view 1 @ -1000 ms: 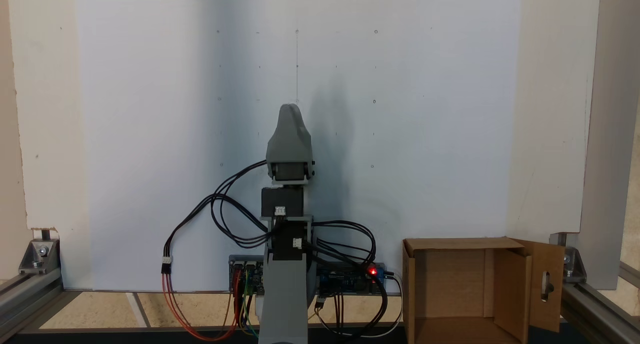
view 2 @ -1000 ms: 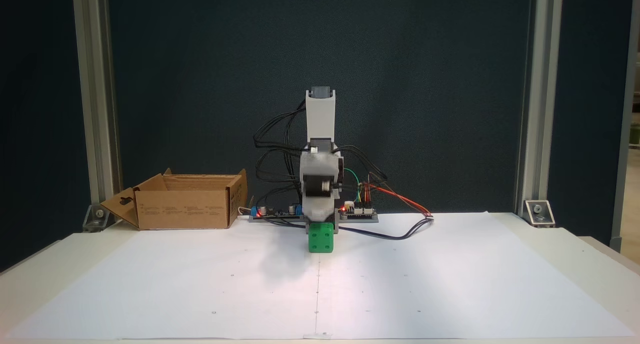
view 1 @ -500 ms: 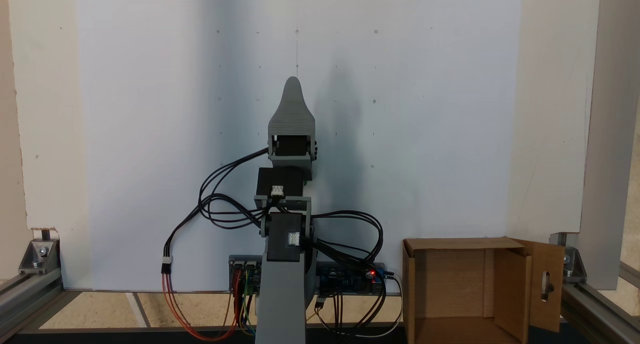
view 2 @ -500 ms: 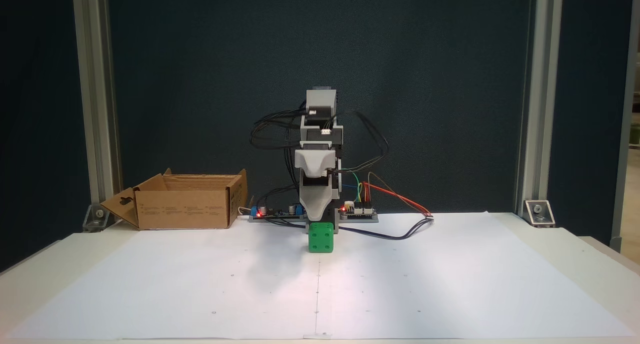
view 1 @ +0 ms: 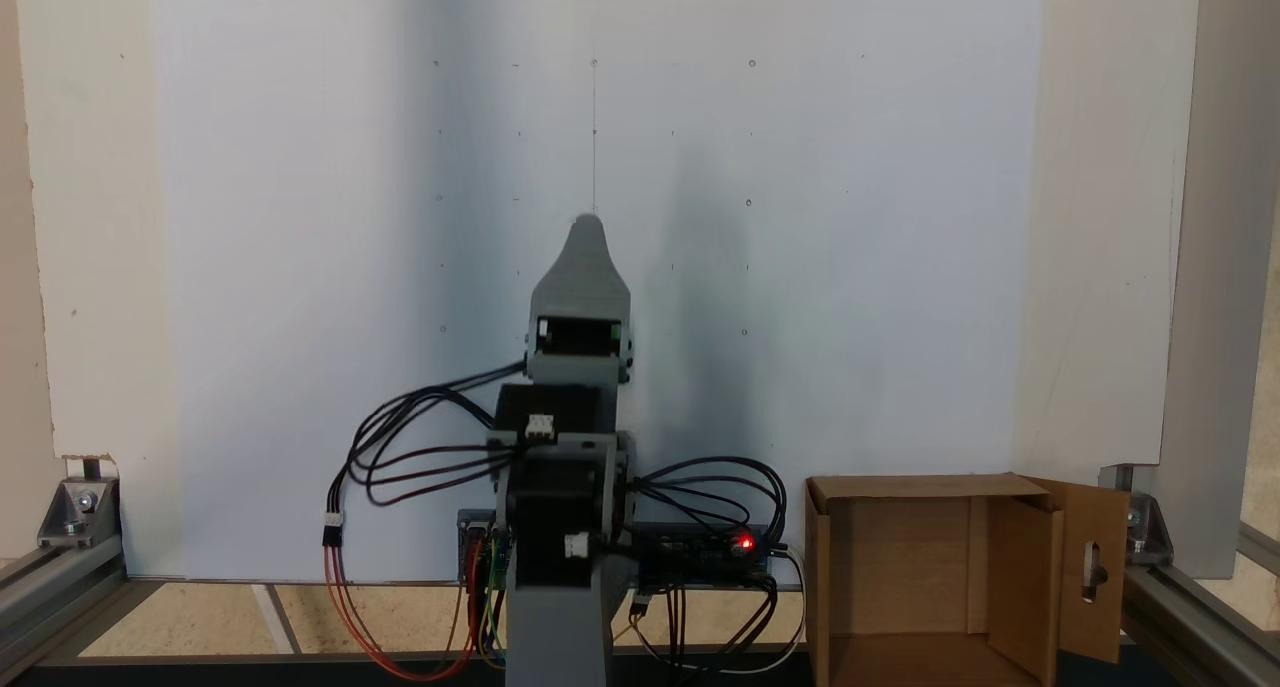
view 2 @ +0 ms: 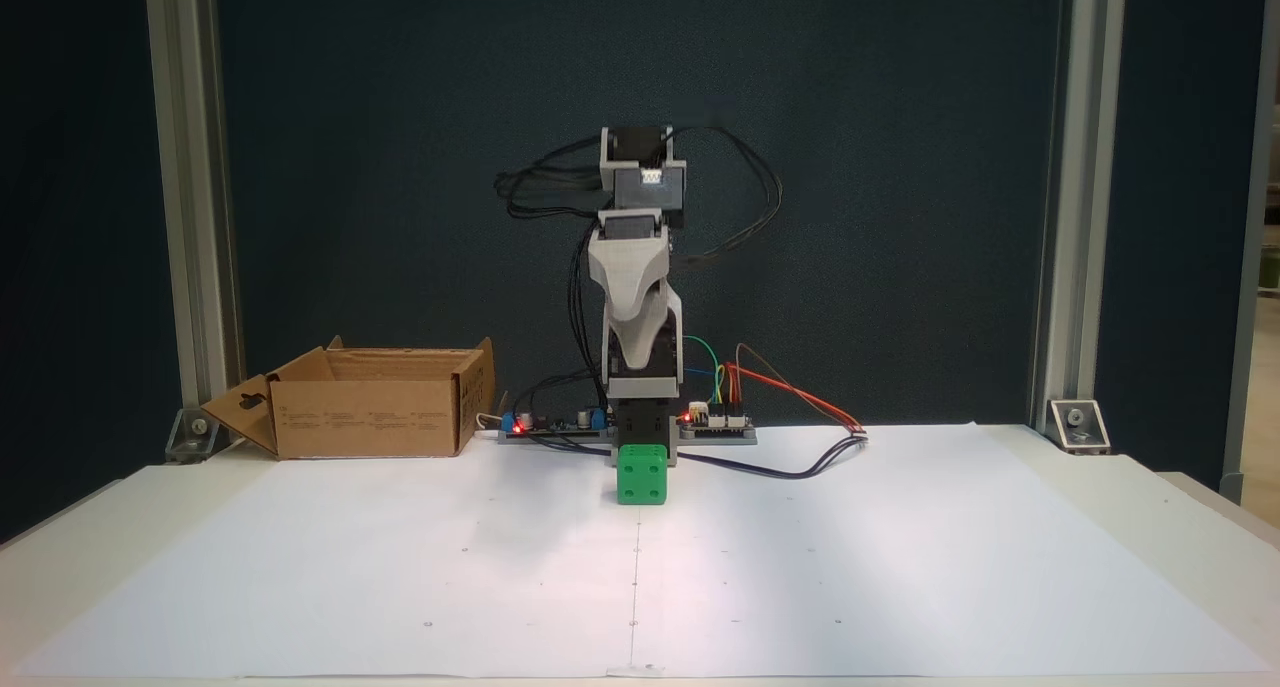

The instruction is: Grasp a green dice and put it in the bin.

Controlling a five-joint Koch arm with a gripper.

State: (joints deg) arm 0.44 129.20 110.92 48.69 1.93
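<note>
While the tool (view 2: 640, 352) hangs above, green dice (view 2: 641, 474) sits mid-sheet.

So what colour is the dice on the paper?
Bright green; the dice shows best in a fixed view from the front, below the gripper.

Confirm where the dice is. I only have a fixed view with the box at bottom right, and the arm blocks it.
Observer: In a fixed view the green dice sits on the white paper, right in front of the arm's base.
Operator: Gripper on it?
Observer: No. The gripper hangs above it with a clear gap. I cannot tell whether it is open or shut.
Operator: Bin relative to it?
Observer: The bin stands apart from the dice, to its left there, flaps open.
</note>
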